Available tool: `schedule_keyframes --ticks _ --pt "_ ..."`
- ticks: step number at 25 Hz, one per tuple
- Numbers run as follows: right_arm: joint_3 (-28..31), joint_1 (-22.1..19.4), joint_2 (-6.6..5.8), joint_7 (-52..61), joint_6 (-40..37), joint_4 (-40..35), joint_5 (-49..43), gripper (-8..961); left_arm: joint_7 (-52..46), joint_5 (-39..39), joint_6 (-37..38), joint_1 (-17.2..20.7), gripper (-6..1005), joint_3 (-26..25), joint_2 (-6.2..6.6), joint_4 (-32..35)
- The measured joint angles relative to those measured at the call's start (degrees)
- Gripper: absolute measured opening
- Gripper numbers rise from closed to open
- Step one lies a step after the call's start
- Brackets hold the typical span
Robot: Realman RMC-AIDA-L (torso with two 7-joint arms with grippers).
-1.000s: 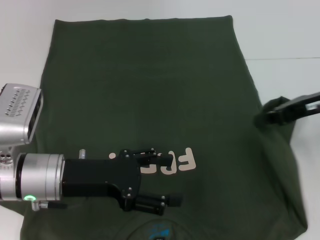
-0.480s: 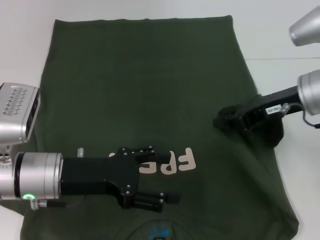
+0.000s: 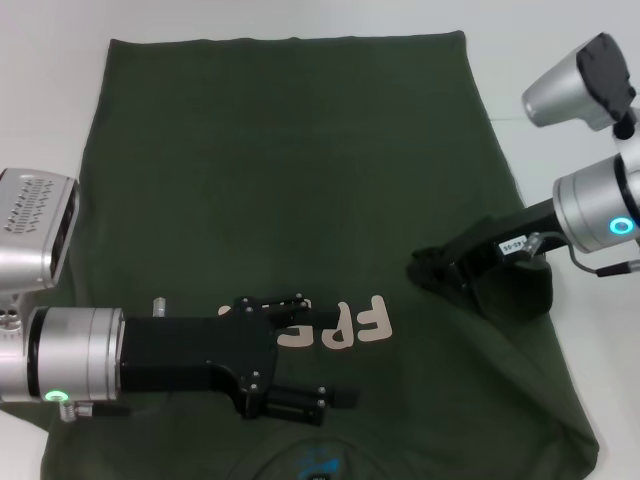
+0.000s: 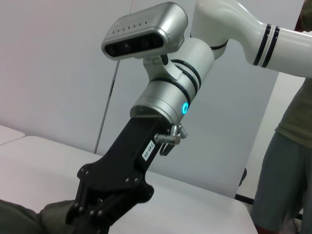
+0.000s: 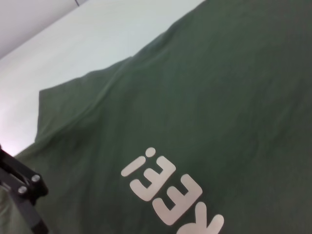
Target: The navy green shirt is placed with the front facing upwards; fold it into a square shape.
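1. The large dark olive-green cotton shirt (image 3: 290, 180) lies spread on the white table (image 3: 560, 80), pale letters facing up.
2. The right gripper (image 3: 432, 268) is clamped on a folded-in piece of the shirt's right side.
3. The left gripper (image 3: 325, 350) rests over the letters, fingers apart.

You have the shirt (image 3: 290, 170) spread flat across the table, dark olive green, front up. Pale pinkish block letters run across its near half, partly covered, with small blue print at the near edge. Its right sleeve is folded inward over the body; the far hem lies straight.
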Motion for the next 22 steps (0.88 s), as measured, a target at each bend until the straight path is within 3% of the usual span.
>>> schedule_keyframes --ticks 18,22 --pt "-1.8 2.1 0.09 -0.1 4.0 6.4 0.2 12 0.3 0.1 0.0 0.8 932 0.0 -0.09 0.0" --pt "-1.8 2.3 0.09 -0.4 4.4 6.9 0.2 58 0.4 0.1 0.1 1.0 932 0.0 -0.09 0.0"
